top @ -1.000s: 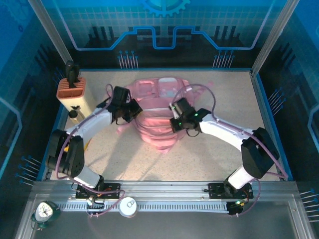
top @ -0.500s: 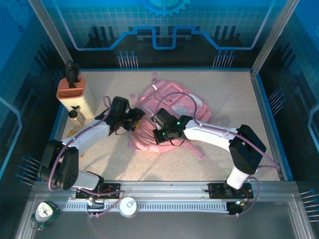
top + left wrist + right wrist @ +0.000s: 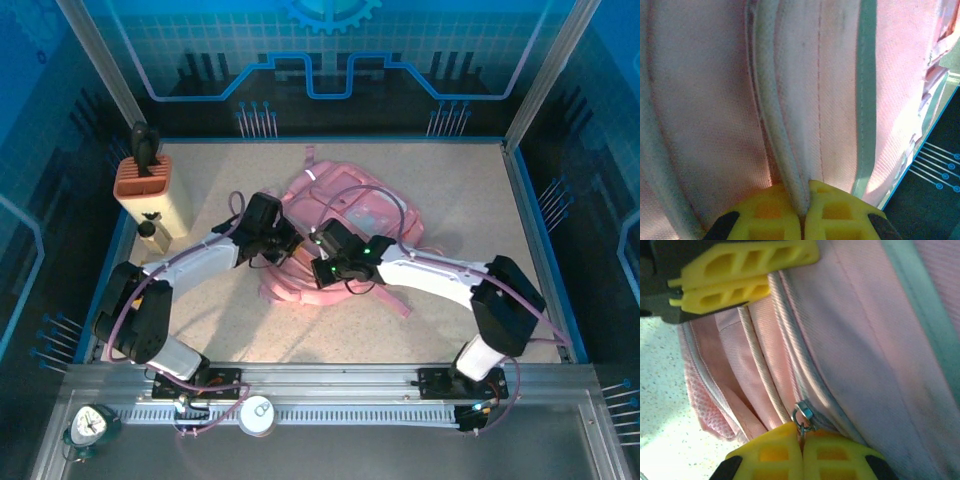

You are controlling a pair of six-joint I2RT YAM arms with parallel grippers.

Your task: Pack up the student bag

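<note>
Pinching student bag (image 3: 368,208): left jaws on piping (image 3: 774,125), right jaws on zip pull (image 3: 801,416).

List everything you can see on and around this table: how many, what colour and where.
student bag: one, pink with white trim, middle of the table
zip pull: one, silver, on the bag's zip
holder: one, orange top on a cream body, a dark item standing in it, far left of the table
small pale item: one, just in front of the holder, too small to identify
clock: one, green, near-left corner of the metal ledge
round item: one, white, on the ledge by the left arm's base
table: one, speckled beige
left gripper: yellow fingers shut on the bag's white piping
right gripper: yellow fingers shut on the zip pull
</note>
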